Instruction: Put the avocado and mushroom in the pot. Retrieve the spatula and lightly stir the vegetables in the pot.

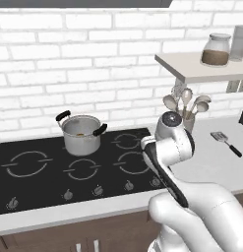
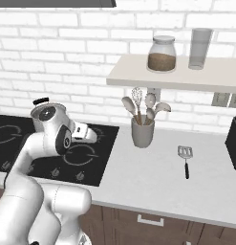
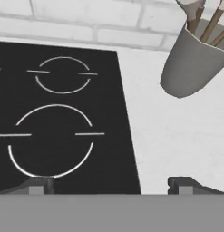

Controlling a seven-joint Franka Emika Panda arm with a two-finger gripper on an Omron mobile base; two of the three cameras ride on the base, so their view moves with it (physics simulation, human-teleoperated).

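Trouble lay ahead: my gripper (image 3: 111, 186) hung spread and empty over the cooktop's (image 3: 59, 113) right edge, while the spatula (image 2: 185, 158) lay flat on the surface (image 2: 153, 182), well apart beyond the utensil cup (image 2: 142, 132). Swinging across, I risked clipping that cup, or skidding the thin handle instead of pinching it; the pot (image 1: 82, 134) waited on a back burner.

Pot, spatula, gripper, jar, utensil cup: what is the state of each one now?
pot: upright on the cooktop, no lid.
spatula: flat on the counter, untouched.
gripper: fingers wide apart, holding nothing.
jar: lid on, on the shelf.
utensil cup: upright, holding utensils.
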